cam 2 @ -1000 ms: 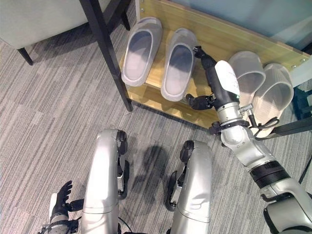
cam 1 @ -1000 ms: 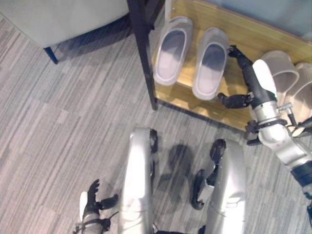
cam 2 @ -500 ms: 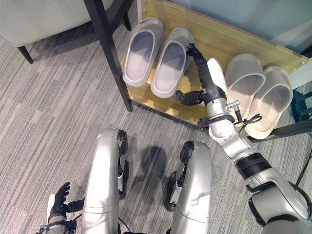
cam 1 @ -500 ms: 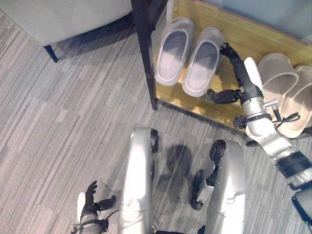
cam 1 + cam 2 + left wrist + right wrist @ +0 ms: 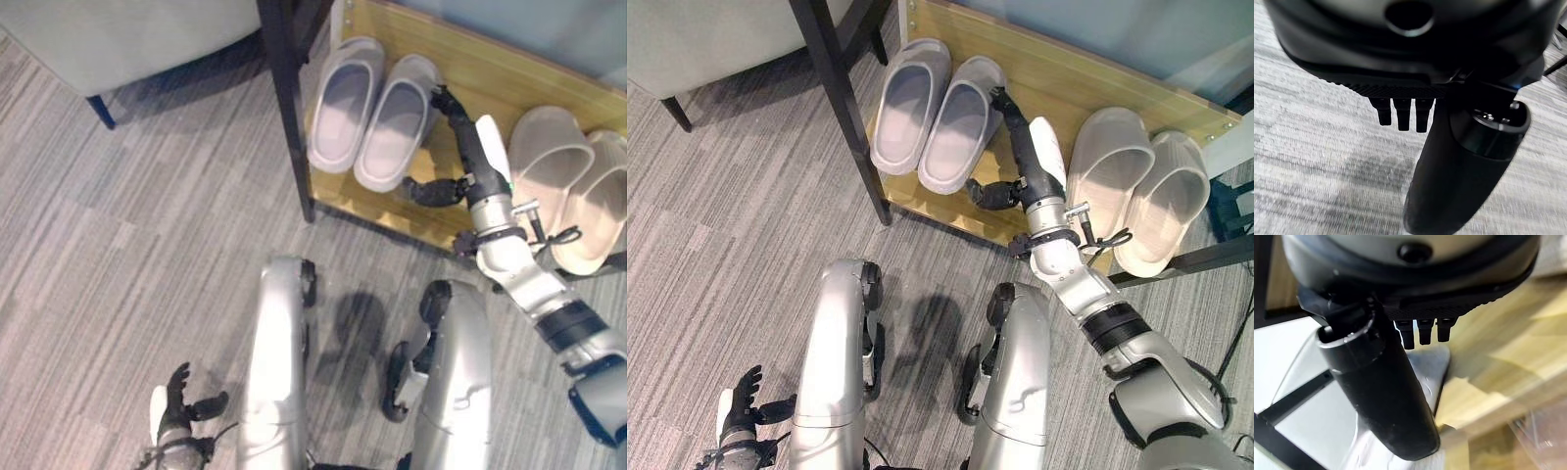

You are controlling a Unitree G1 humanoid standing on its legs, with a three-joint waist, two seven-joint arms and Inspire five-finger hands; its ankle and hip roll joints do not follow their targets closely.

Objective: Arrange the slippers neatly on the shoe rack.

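Two grey slippers lie side by side and touching at the left end of the wooden shoe rack shelf (image 5: 490,78): the left one (image 5: 340,103) and the right one (image 5: 392,120). A pair of beige slippers (image 5: 544,157) lies further right on the same shelf. My right hand (image 5: 470,147) is open, its straight fingers (image 5: 446,103) resting along the right grey slipper's outer side and its thumb (image 5: 431,189) near the heel. In the right wrist view the thumb (image 5: 1381,396) points at the grey slipper (image 5: 1432,367). My left hand (image 5: 176,406) hangs open, low over the carpet.
A black rack post (image 5: 284,98) stands just left of the grey slippers. A grey chair (image 5: 147,39) with a dark leg sits at the far left. Striped grey carpet (image 5: 147,245) covers the floor in front of the rack.
My right hand has swept left along the shelf, pushing the right grey slipper over until it lies against the left one. The left hand has sunk a little.
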